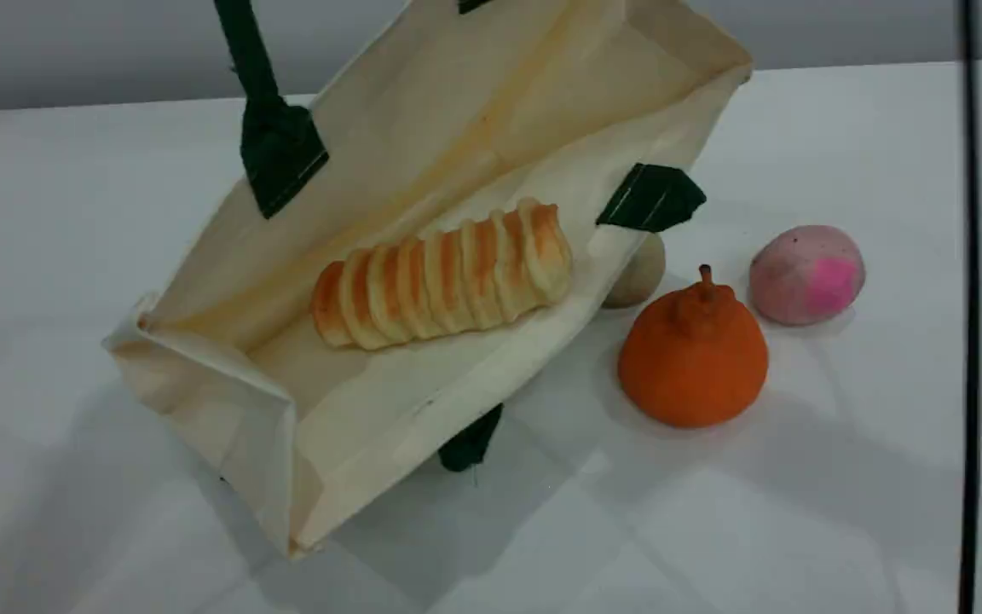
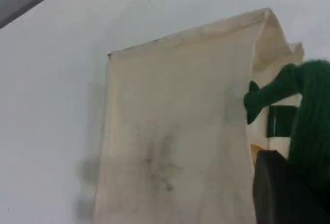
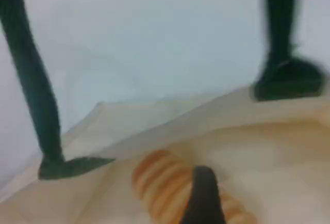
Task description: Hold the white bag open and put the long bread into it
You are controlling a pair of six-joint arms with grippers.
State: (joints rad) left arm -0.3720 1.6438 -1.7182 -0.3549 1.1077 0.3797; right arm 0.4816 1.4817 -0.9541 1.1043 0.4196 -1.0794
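The white bag lies tilted with its mouth gaping toward the camera. Its upper side is lifted by a taut green handle that leaves the scene view at the top. The long bread, golden and ridged, rests inside on the bag's lower wall with nothing touching it. Neither gripper shows in the scene view. My left gripper is shut on the green handle beside the bag's outer wall. One dark fingertip of my right gripper hangs above the bread inside the bag; its other finger is hidden.
On the white table, right of the bag, sit an orange pear-shaped fruit, a pink-and-beige ball and a beige lump half hidden by the bag's edge. A thin black vertical line crosses the far right.
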